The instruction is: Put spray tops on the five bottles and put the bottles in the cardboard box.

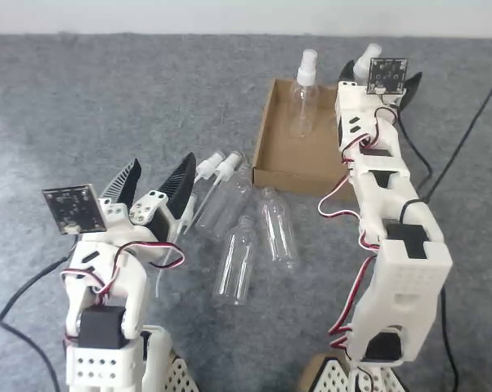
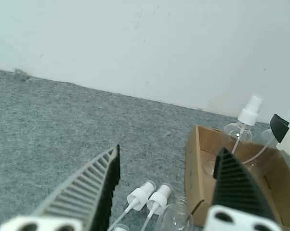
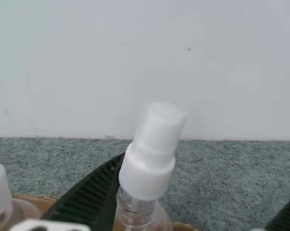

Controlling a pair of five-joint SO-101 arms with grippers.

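Note:
The cardboard box (image 1: pixel 261 143) lies at the back right. One clear bottle (image 1: pixel 304 102) with a white spray top (image 2: pixel 251 110) stands in it. A second topped bottle (image 3: pixel 152 154) leans at the box's far right corner, between the fingers of my right gripper (image 1: pixel 381 75). That gripper is open, one finger against the bottle and the other well clear. My left gripper (image 1: pixel 164 161) hangs open above the carpet at front left, holding nothing. Just beyond it lie two spray tops (image 1: pixel 209 166) (image 1: pixel 230 166), beside a clear bottle (image 1: pixel 227 202).
Two more clear bottles without tops (image 1: pixel 236 261) (image 1: pixel 279 227) lie on the grey carpet between the arms. A black cable (image 1: pixel 458 155) runs along the right side. A white wall closes off the back.

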